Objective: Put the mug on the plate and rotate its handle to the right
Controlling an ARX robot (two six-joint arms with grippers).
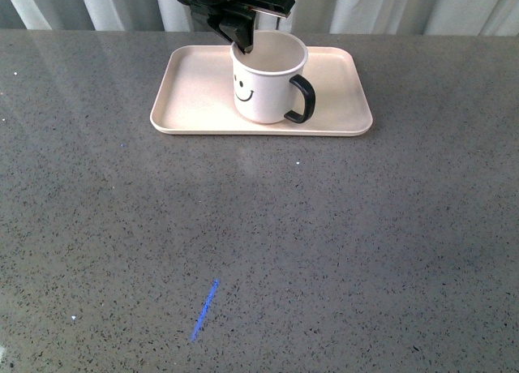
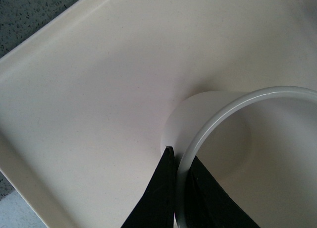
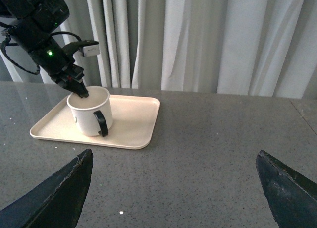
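We are looking at what seems to be a robot test room, like a lab. We are seeing a big grey speckled table [image 1: 324, 251], long pale curtains [image 3: 198, 39] hanging behind it, a blue mark [image 1: 204, 310] on the table, and a black robot arm [image 3: 42, 34] with wires.

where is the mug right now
In the front view the mug stands upright near the middle of the plate at the far end of the table, the left pincer gripping its rim.
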